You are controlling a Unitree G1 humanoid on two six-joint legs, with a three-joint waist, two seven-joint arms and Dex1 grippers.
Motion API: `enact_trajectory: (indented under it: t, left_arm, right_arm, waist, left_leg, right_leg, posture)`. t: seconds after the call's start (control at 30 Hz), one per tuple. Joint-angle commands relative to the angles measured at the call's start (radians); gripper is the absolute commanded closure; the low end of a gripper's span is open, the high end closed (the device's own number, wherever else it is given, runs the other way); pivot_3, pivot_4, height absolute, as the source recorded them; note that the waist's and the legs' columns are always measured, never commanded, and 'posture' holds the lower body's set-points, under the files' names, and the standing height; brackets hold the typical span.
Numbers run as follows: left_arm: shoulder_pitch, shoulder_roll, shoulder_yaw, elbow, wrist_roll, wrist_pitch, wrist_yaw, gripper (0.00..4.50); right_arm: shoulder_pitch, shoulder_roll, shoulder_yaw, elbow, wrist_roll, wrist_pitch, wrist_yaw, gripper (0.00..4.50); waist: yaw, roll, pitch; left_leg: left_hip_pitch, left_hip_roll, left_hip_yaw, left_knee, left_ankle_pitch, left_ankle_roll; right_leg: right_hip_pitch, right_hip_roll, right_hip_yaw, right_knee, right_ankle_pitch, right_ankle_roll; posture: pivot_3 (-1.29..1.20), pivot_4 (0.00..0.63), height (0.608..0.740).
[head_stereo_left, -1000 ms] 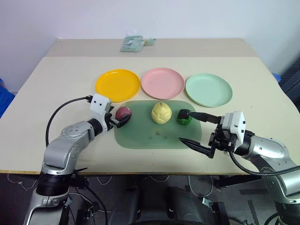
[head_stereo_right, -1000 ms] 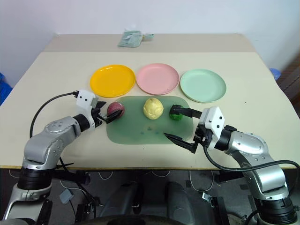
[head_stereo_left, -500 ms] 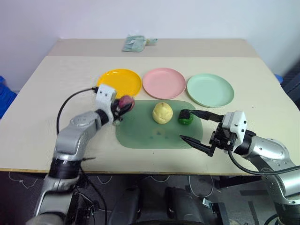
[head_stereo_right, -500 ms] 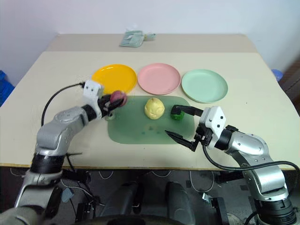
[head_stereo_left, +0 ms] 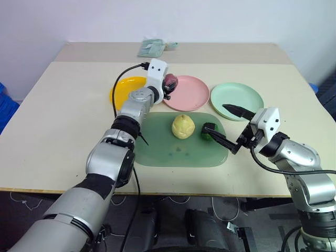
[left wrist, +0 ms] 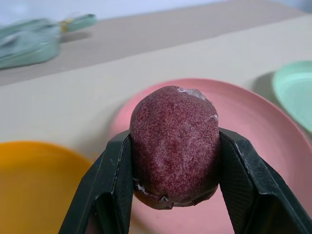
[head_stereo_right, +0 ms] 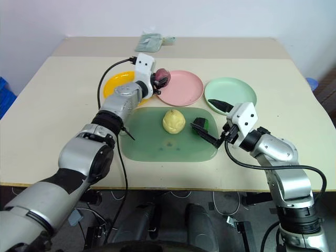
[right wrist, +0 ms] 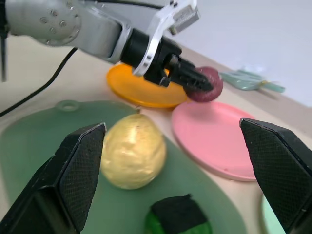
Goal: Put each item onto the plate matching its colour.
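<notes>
My left gripper (head_stereo_left: pixel 169 84) is shut on the dark reddish-purple ball (left wrist: pixel 174 146) and holds it in the air over the left edge of the pale pink plate (head_stereo_left: pixel 191 95). The orange-yellow plate (head_stereo_left: pixel 125 90) lies just left of it, the mint green plate (head_stereo_left: pixel 239 96) at the right. The pale yellow pear-like lump (head_stereo_left: pixel 182 126) and the dark green chunk (right wrist: pixel 178 218) rest on the translucent green mat (head_stereo_left: pixel 168 152). My right gripper (head_stereo_left: pixel 218 119) stands open at the mat's right end. The chunk lies well below its raised fingers (right wrist: pixel 73 175).
A pale green packet (head_stereo_left: pixel 155 48) lies at the far edge of the beige table (head_stereo_left: pixel 63 121). A black cable (head_stereo_left: pixel 123 79) loops from my left wrist over the orange-yellow plate.
My left gripper closed on the ball at the mat's left end, then lifted it forward and right to the pink plate. The right gripper edged forward, so one finger now shows over the green chunk and the other over the mint green plate.
</notes>
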State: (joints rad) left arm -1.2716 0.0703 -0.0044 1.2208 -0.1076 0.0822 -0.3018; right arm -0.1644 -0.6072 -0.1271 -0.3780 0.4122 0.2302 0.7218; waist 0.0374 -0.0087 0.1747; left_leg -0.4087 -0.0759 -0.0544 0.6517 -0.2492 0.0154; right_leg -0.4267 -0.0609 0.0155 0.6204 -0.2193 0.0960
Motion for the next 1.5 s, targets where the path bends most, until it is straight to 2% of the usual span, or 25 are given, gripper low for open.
enact_trajectory:
  t: [0.03, 0.2, 0.23, 0.4, 0.53, 0.63, 0.73, 0.8, 0.87, 0.97, 1.07, 1.23, 1.5]
  left_arm:
    - [-0.055, -0.015, 0.027, 0.055, 0.023, -0.047, 0.013, 2.69]
    - [-0.057, -0.030, 0.033, 0.086, 0.056, -0.058, 0.007, 0.33]
    - [-0.057, -0.032, 0.037, 0.087, 0.058, -0.063, 0.010, 0.08]
    - [-0.050, -0.024, 0.069, 0.064, 0.043, -0.090, -0.026, 0.08]
    - [-0.002, 0.013, 0.090, -0.017, 0.011, -0.087, -0.181, 0.08]
    - [0.156, 0.077, 0.060, -0.292, -0.038, 0.030, -0.378, 0.08]
    - [0.377, 0.175, 0.010, -0.743, -0.125, 0.249, -0.530, 0.08]
    - [0.482, 0.246, -0.006, -0.968, -0.177, 0.370, -0.583, 0.08]
    - [0.562, 0.319, -0.009, -1.137, -0.222, 0.456, -0.626, 0.08]
    - [0.626, 0.390, -0.019, -1.275, -0.277, 0.524, -0.681, 0.08]
    - [0.646, 0.422, -0.032, -1.325, -0.316, 0.549, -0.722, 0.08]
    - [0.627, 0.445, -0.094, -1.305, -0.287, 0.519, -0.758, 0.08]
    - [0.502, 0.341, -0.241, -1.106, -0.128, 0.424, -0.675, 0.08]
  right_arm:
    - [-0.022, 0.013, -0.005, -0.023, -0.011, -0.021, -0.022, 0.00]
    - [-0.015, 0.023, -0.004, -0.034, -0.021, -0.021, -0.035, 0.00]
    - [-0.013, 0.024, -0.005, -0.035, -0.021, -0.021, -0.036, 0.00]
    - [-0.016, 0.027, -0.003, -0.036, -0.018, -0.017, -0.038, 0.00]
    - [-0.014, 0.023, -0.004, -0.045, -0.002, -0.005, -0.029, 0.00]
    - [0.033, 0.002, -0.021, -0.087, 0.024, 0.016, -0.007, 0.00]
    - [0.110, -0.017, -0.061, -0.148, 0.060, 0.049, 0.000, 0.00]
    - [0.159, -0.029, -0.087, -0.184, 0.082, 0.069, 0.000, 0.00]
    - [0.227, -0.038, -0.129, -0.224, 0.105, 0.090, -0.003, 0.00]
    - [0.320, -0.041, -0.182, -0.263, 0.119, 0.100, -0.010, 0.00]
    - [0.383, -0.035, -0.213, -0.287, 0.120, 0.099, -0.020, 0.00]
    - [0.422, -0.022, -0.229, -0.295, 0.121, 0.086, -0.034, 0.00]
    - [0.436, -0.011, -0.215, -0.322, 0.110, 0.075, -0.063, 0.00]
  waist:
    - [0.001, 0.000, 0.000]
    - [0.000, 0.000, 0.000]
    - [0.000, 0.000, 0.000]
    - [0.000, 0.000, 0.000]
    - [-0.001, 0.000, 0.000]
    - [-0.012, 0.001, -0.001]
    - [-0.029, 0.001, -0.001]
    - [-0.032, 0.001, 0.000]
    - [-0.025, 0.001, 0.000]
    - [-0.017, 0.001, -0.001]
    - [-0.015, 0.001, -0.001]
    - [-0.023, 0.001, -0.001]
    - [-0.019, 0.001, -0.001]
  left_leg:
    - [0.000, 0.000, 0.000, 0.000, 0.000, 0.000]
    - [0.000, 0.000, 0.000, 0.001, 0.000, 0.000]
    - [0.000, 0.000, 0.000, 0.001, 0.000, 0.000]
    - [0.000, 0.000, 0.000, 0.001, 0.000, 0.000]
    - [0.000, 0.000, 0.000, 0.001, 0.000, 0.000]
    - [0.001, 0.000, 0.001, 0.000, 0.000, 0.000]
    - [0.001, 0.000, 0.000, -0.001, 0.000, 0.000]
    - [0.000, 0.000, 0.000, -0.002, 0.000, 0.000]
    - [0.000, 0.000, 0.000, 0.000, 0.000, -0.001]
    - [0.001, 0.000, -0.001, 0.001, 0.000, -0.001]
    - [0.002, 0.000, -0.001, 0.002, 0.000, -0.001]
    - [0.002, 0.000, -0.001, 0.001, 0.000, -0.001]
    - [0.001, 0.000, 0.000, 0.002, 0.000, -0.001]
  right_leg:
    - [0.000, 0.000, 0.000, 0.000, 0.000, 0.000]
    - [0.000, 0.000, 0.000, 0.001, 0.000, 0.000]
    - [0.000, 0.000, 0.000, 0.001, 0.000, 0.000]
    - [0.000, 0.000, 0.000, 0.002, 0.000, 0.000]
    - [0.000, 0.000, 0.000, 0.003, 0.000, 0.000]
    - [-0.001, 0.000, 0.001, 0.004, 0.000, 0.000]
    - [-0.002, 0.000, 0.003, 0.006, 0.000, 0.000]
    - [-0.003, -0.001, 0.005, 0.006, 0.000, -0.001]
    - [-0.003, -0.001, 0.005, 0.006, 0.000, -0.001]
    - [-0.001, -0.001, 0.004, 0.007, -0.001, -0.001]
    - [0.001, -0.002, 0.004, 0.005, -0.002, -0.004]
    - [0.000, -0.001, 0.004, 0.005, -0.002, -0.004]
    - [0.001, -0.001, 0.003, 0.005, -0.001, -0.002]
  posture:
    - [0.00, 0.150, 0.740]
    - [0.00, 0.150, 0.740]
    - [0.00, 0.150, 0.740]
    - [0.00, 0.150, 0.740]
    - [0.00, 0.150, 0.740]
    - [0.00, 0.150, 0.740]
    - [0.00, 0.150, 0.740]
    - [0.00, 0.150, 0.740]
    - [0.00, 0.150, 0.740]
    - [0.00, 0.150, 0.740]
    - [0.00, 0.150, 0.740]
    - [0.00, 0.150, 0.740]
    - [0.00, 0.150, 0.740]
